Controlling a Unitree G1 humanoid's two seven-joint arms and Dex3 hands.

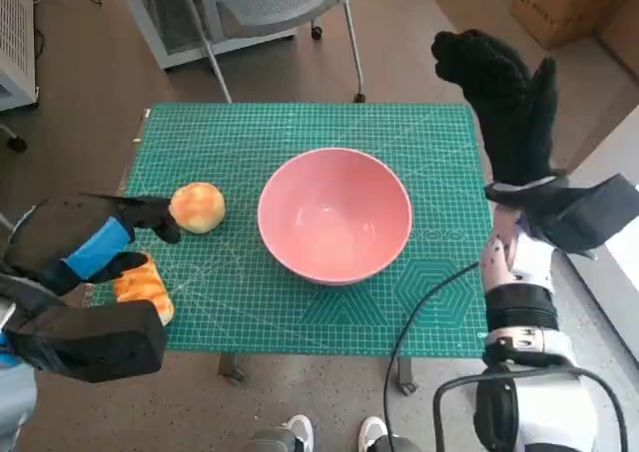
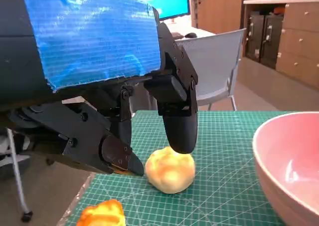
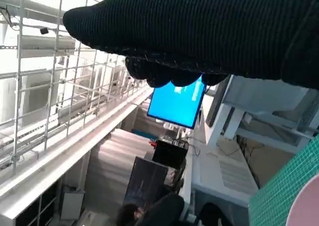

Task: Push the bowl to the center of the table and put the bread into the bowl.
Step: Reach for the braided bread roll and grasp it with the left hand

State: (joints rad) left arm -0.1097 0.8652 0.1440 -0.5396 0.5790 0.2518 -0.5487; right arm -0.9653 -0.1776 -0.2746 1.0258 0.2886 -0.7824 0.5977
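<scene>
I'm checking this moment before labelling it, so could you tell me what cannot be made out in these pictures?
- Whether the left hand touches the bun: in the left wrist view a fingertip overlaps the bun.
- The second bread: partly hidden by the left hand in the head view, cut off by the edge in the left wrist view.
- The bowl: cut off in both wrist views.
- The right hand's fingers: the right wrist view shows only the glove.

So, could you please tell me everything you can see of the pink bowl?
The pink bowl is round, deep, smooth and glossy, probably plastic or glazed ceramic. It stands upright and empty near the middle of the green cutting mat. Neither hand touches it; the round bread roll lies apart from it, on the robot's left.
</scene>
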